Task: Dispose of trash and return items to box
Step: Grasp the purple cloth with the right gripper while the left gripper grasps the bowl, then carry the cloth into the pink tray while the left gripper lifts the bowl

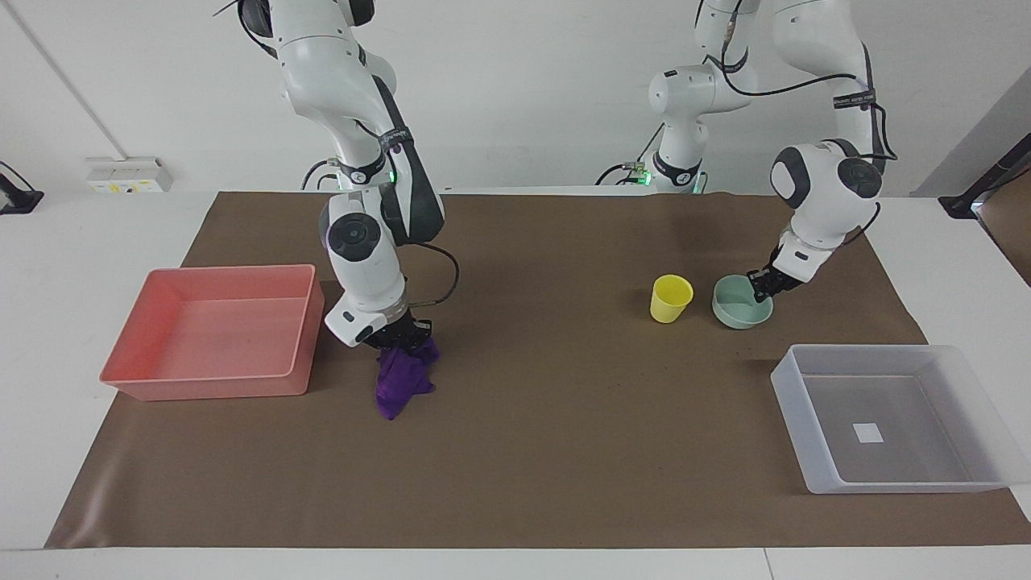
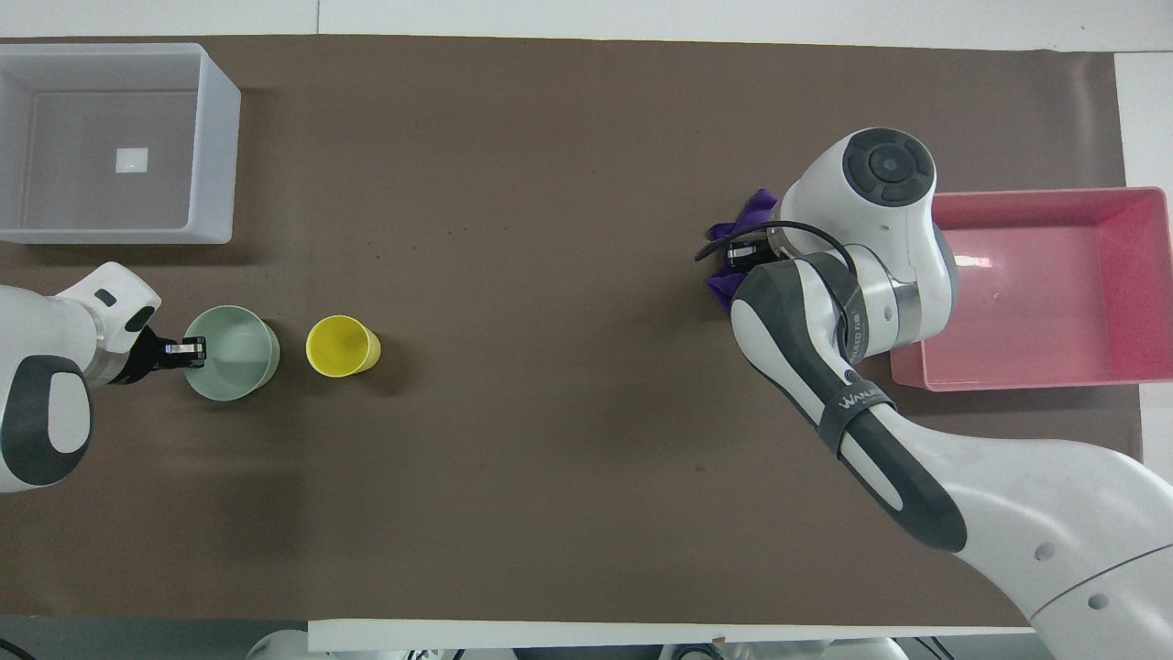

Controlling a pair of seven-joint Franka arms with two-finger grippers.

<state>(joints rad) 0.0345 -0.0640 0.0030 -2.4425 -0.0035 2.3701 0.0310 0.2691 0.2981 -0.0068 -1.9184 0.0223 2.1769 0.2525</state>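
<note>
Right end effector point(image 1: 400, 336): down on the top of the purple rag point(image 1: 403, 374), fingers sunk into the folds; it appears clenched on the fabric — the rag's lower end trails onto the desk point(image 1: 532, 419).
Left end effector point(image 1: 761, 287): at the bowl point(image 1: 737, 304), gripping its rim on the edge toward the left arm's end of the desk. The bowl sits tilted, so the rim reads as pinched.
Rag, location: directly under the right end effector, just beside the pink tray point(image 1: 211, 332).
Rag, handling: soft, light, limp. It will sag and swing once lifted. A pinch on the bunched upper folds is the surest hold; a single thin layer may slip out.
Bowl, location: at the left end effector, close beside the yellow cup point(image 1: 670, 298), not touching it.
Bowl, handling: light, rigid, smooth plastic. A rim pinch holds it off-centre, so it will hang tilted and could rotate between the fingers.
Cup, location: past the bowl from the left end effector, upright, untouched.
Cup, handling: light, thin-walled, easily tipped; take it by the rim or across the body.
Box point(image 1: 890, 419): farther from the robots than the left end effector, near it, holding nothing but its white square mark.
Progress: first grasps in hand — nothing delivered yet.
</note>
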